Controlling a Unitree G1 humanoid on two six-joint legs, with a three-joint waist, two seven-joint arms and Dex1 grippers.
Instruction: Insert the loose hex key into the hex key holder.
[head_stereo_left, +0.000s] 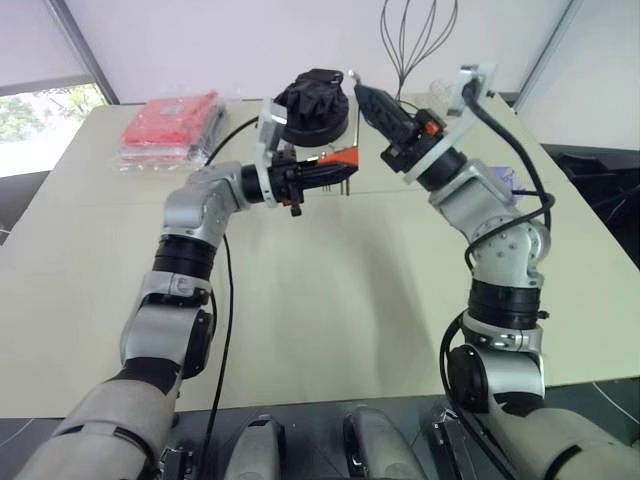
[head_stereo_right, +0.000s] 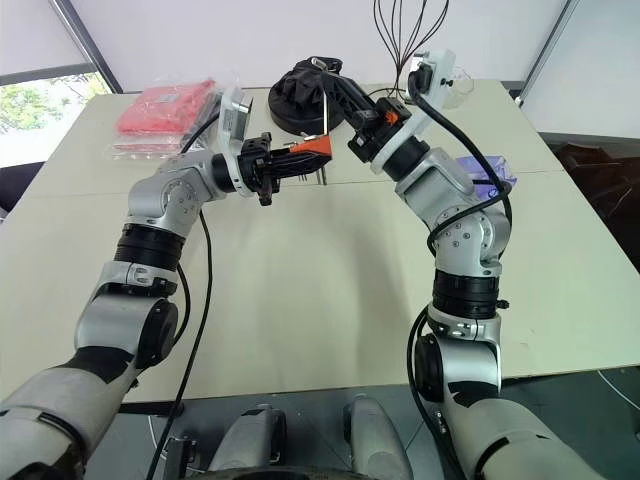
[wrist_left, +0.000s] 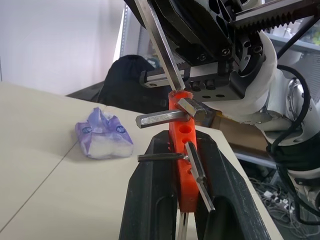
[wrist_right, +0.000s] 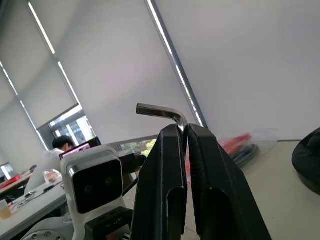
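Hex key holder (wrist_left: 181, 150): orange-red block, clamped between the left gripper (wrist_left: 182, 165) fingers, raised above the table (head_stereo_left: 330, 300). Loose hex key (wrist_left: 160, 45): pinched by the right gripper (wrist_right: 186, 131), long leg reaching the holder's top end. Purple-white pouch (wrist_left: 104, 135): on the table beyond the holder.

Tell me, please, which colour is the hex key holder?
The hex key holder is orange-red, with grey metal keys sticking out. The left wrist view shows it best.

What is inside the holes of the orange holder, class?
In the orange holder, several grey keys sit in holes, two holes look empty, and the loose key meets the top end. The left tool hides its lower part.
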